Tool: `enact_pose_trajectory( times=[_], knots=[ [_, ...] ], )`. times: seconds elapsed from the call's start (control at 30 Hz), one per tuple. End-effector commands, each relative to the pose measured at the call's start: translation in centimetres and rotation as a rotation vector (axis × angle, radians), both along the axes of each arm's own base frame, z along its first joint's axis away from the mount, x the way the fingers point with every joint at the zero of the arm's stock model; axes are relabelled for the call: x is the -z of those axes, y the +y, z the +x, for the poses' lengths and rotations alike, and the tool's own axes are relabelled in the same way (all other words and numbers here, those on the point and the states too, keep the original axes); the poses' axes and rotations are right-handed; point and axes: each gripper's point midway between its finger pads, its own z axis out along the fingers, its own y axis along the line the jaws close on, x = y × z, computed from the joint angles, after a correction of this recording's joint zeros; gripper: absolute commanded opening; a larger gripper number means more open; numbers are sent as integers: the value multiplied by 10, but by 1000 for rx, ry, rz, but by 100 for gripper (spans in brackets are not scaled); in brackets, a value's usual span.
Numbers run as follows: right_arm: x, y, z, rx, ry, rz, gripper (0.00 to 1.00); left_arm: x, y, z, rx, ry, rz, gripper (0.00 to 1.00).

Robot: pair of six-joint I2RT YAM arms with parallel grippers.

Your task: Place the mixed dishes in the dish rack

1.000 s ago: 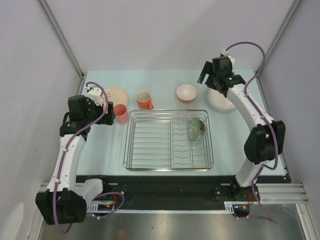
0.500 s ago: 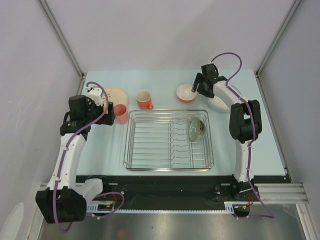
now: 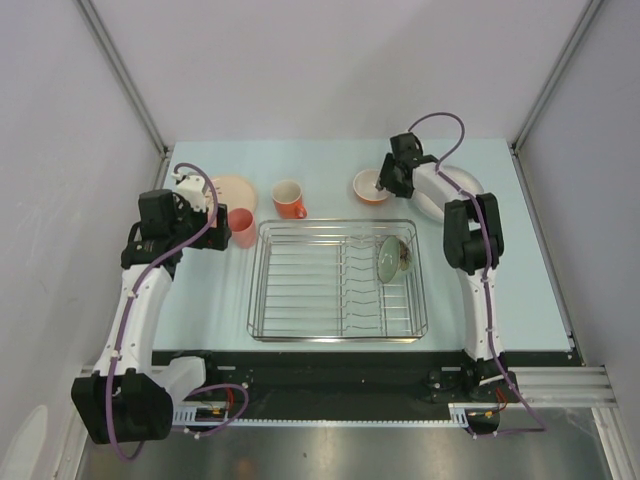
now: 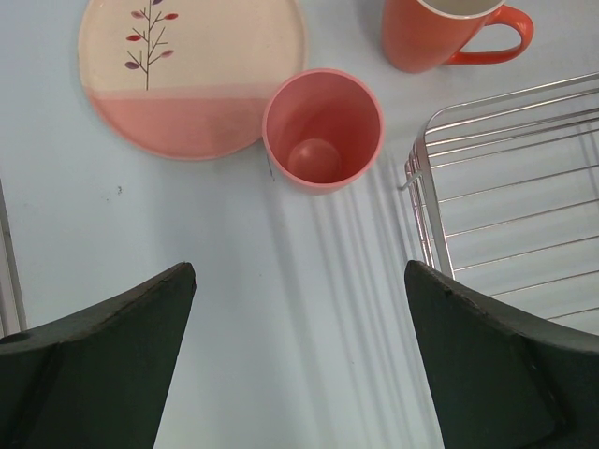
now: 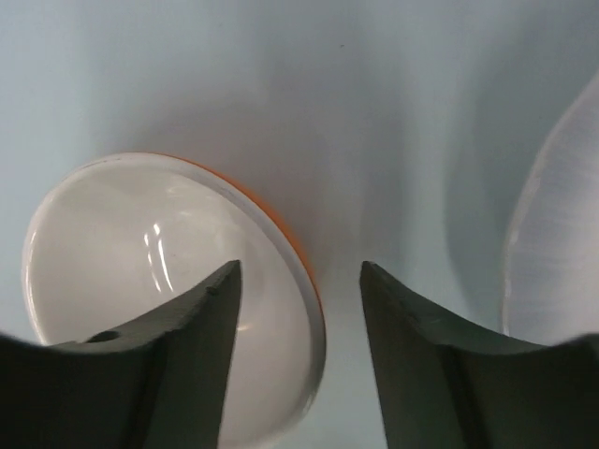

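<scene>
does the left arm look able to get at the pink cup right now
Probably yes: the left tool is open and the pink cup stands upright straight ahead of it, with nothing between them.

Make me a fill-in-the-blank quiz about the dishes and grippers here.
The only dish in the dish rack is the pale ____ bowl.
The right gripper straddles the rim of a white-lined bowl that is ____ outside.
The open left gripper faces an upright ____ cup beside the leaf plate.
Missing words: green, orange, pink.
</scene>
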Motion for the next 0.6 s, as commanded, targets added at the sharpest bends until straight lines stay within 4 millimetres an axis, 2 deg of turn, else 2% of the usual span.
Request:
enact_pose_trajectory(
  times=[0.0,0.03,0.07,0.13,0.17,0.2,0.23,0.33,0.43,0.47,0.53,0.57],
  knots=[
    [-3,19,9,-11,-19,13,55,-15,4,7,-5,-50,13,100],
    [-1,21,9,-17,-14,11,49,-15,4,7,-5,-52,16,100],
    [-1,23,9,-18,-13,11,32,-14,4,7,-5,-51,16,100],
    [0,24,8,-23,-9,8,17,-12,5,6,-7,-49,21,100],
    [0,24,7,-23,-9,0,5,-12,5,6,-6,-53,23,100],
    [1,23,5,-22,-2,-8,0,-11,6,6,-10,-53,25,100],
    [0,23,4,-23,-2,-14,0,-10,6,5,-9,-51,24,100],
    [-23,17,3,-24,-42,-46,0,-9,6,6,-9,-54,25,100],
    [-74,9,2,-23,-128,-72,0,-8,6,7,-9,-57,22,100],
    [-116,3,1,-16,-205,-53,0,-7,6,9,-10,-54,23,100],
    [-155,-11,-2,6,-276,-80,0,-6,6,9,-7,-54,21,100],
    [-194,-20,-13,19,-330,-97,0,-6,5,11,-6,-56,20,100]
  ],
)
